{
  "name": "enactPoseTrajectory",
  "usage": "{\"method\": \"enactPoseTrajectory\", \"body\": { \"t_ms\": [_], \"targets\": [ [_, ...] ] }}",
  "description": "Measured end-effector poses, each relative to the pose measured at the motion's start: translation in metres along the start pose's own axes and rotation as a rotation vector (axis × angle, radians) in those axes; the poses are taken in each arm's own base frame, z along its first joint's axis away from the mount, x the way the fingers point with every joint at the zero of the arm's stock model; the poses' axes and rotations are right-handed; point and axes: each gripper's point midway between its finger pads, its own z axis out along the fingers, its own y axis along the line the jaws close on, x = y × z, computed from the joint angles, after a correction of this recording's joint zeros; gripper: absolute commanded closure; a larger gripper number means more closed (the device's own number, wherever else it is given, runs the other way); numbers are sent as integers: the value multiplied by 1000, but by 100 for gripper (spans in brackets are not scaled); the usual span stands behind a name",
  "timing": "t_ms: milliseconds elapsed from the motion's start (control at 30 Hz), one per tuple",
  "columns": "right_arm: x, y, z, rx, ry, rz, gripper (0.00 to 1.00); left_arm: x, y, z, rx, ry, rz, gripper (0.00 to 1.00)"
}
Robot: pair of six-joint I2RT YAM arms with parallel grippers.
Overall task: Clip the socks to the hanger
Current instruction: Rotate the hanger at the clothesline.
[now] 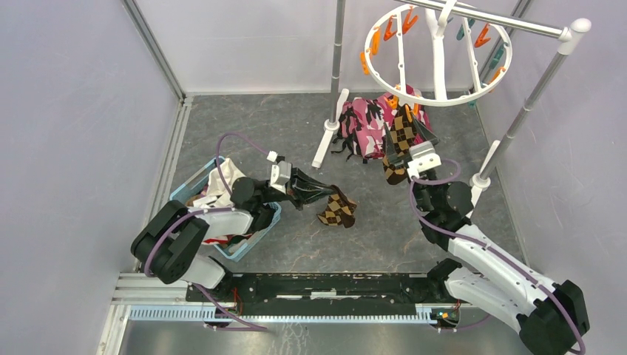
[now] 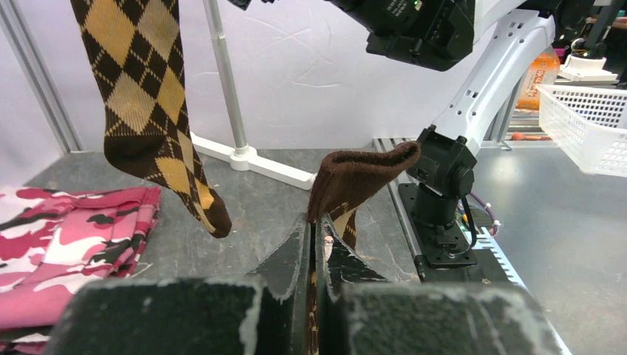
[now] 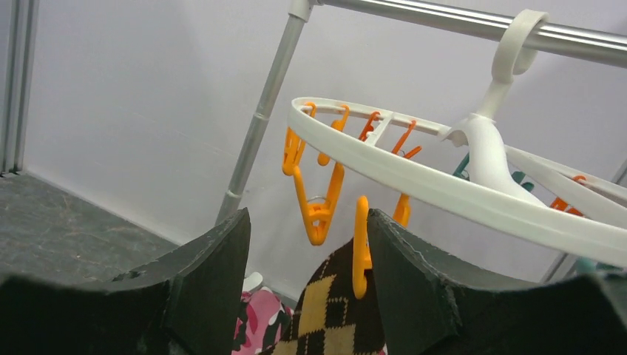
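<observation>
The hanger [image 1: 436, 55], a round white ring with orange and teal pins, hangs from the silver rail at the back right. One brown argyle sock [image 1: 403, 132] hangs from an orange pin [image 3: 360, 248] at its near rim. My right gripper [image 1: 407, 140] is open, its jaws on either side of that pin and the sock's top [image 3: 333, 310], touching neither that I can see. My left gripper [image 1: 329, 194] is shut on a second argyle sock [image 1: 338, 209] and holds it over the table's middle. In the left wrist view this sock's brown cuff [image 2: 358, 174] sticks up from the closed jaws.
A pink camouflage cloth [image 1: 362, 126] lies under the hanger. A light blue basket [image 1: 188, 188] of clothes stands by the left arm. The rail's poles stand at the back middle [image 1: 339, 44] and right [image 1: 517, 126], with white feet [image 1: 329, 133] on the table.
</observation>
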Motion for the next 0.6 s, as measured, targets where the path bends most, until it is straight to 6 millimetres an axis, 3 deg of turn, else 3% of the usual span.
{"method": "enactPoseTrajectory", "body": {
  "t_ms": [267, 600],
  "targets": [
    [-3, 10, 15, -72, -8, 22, 37, -8, -1, -1, 3, -11, 52, 97],
    [-9, 19, 3, -159, 0, 17, 35, -6, -1, -1, -1, -3, 52, 97]
  ]
}}
